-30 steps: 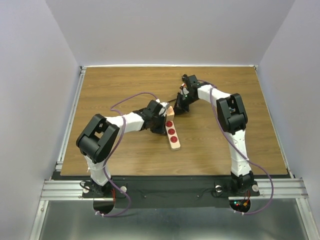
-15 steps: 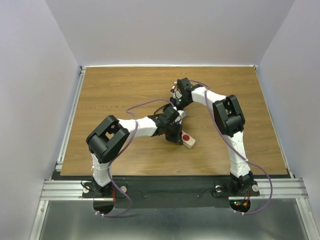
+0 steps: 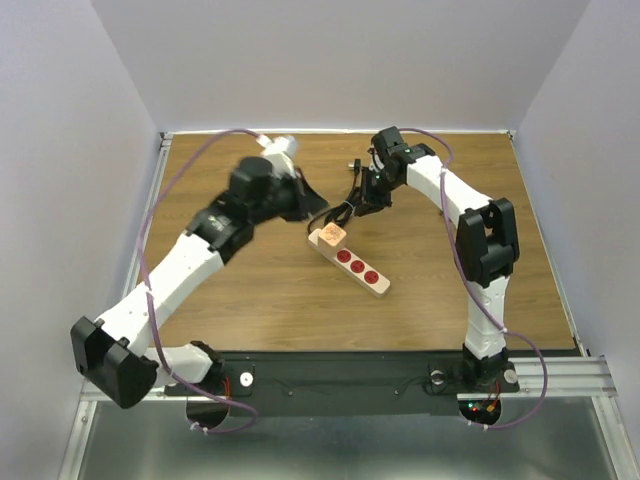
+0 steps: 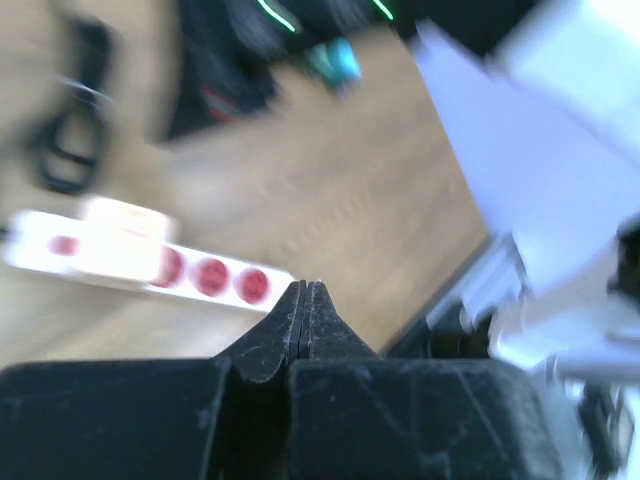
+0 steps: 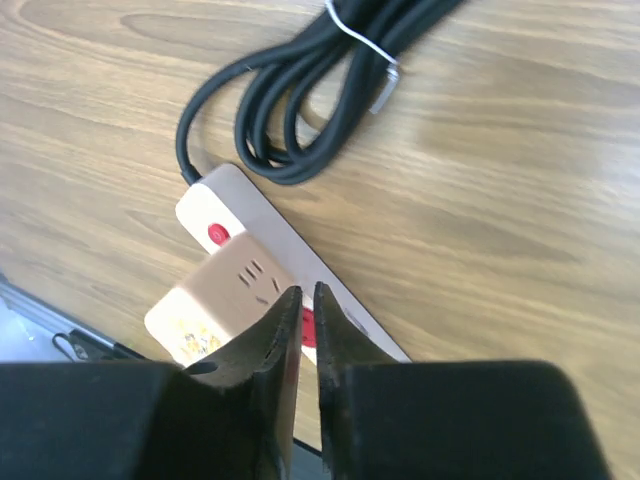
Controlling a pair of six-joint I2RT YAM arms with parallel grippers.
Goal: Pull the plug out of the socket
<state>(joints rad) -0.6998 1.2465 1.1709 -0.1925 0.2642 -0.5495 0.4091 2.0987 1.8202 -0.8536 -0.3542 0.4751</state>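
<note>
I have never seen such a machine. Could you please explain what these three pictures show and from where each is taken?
Two robot arms, the left arm and the right arm, stand at a wooden table. One picture looks down from above; two come from wrist cameras. On the table lies a beige power strip with red outlets, a beige plug on it, and its coiled black cord. The left claw is shut, the right claw slightly open; neither holds anything.

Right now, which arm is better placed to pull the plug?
Right: the right gripper hovers over the cord, close to the plug on the socket, jaws slightly apart. The left gripper is shut and off to the side.
</note>
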